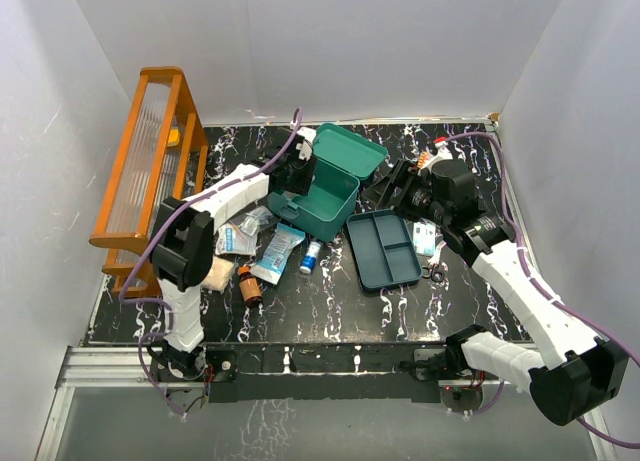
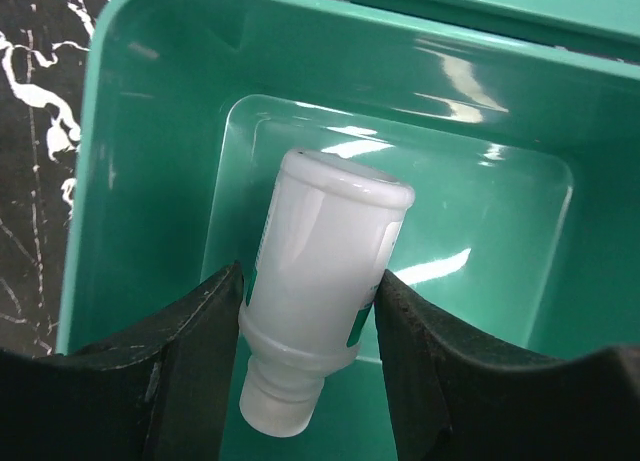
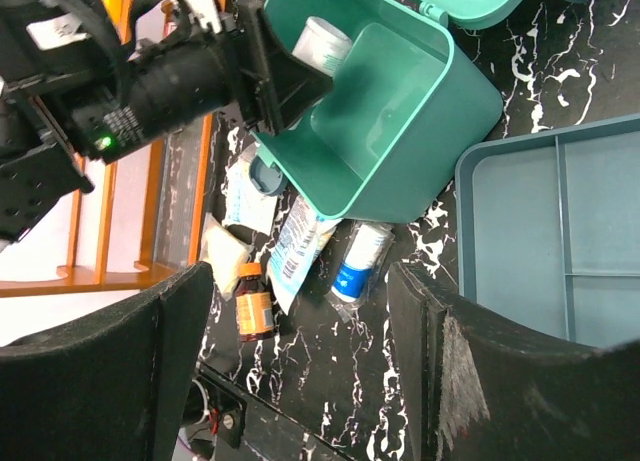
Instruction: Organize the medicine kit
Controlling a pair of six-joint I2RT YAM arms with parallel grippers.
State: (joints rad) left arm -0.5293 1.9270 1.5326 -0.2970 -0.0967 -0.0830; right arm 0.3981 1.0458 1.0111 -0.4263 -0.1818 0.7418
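Early stage: the medicine kit (image 1: pixel 322 196) stands open at the middle rear of the table (image 1: pixel 330 303), its only content a white bottle (image 2: pixel 320 271) clamped in the left gripper (image 2: pixel 308 296) inside the box, not yet released. The three-compartment tray insert (image 1: pixel 382 249) lies empty just right of the box, while an amber bottle (image 1: pixel 249 284), a sachet (image 1: pixel 277 253) and a blue-labelled vial (image 1: pixel 310 255) lie loose nearby, unpacked. The right gripper (image 3: pixel 300 361) hovers with jaws wide, holding nothing
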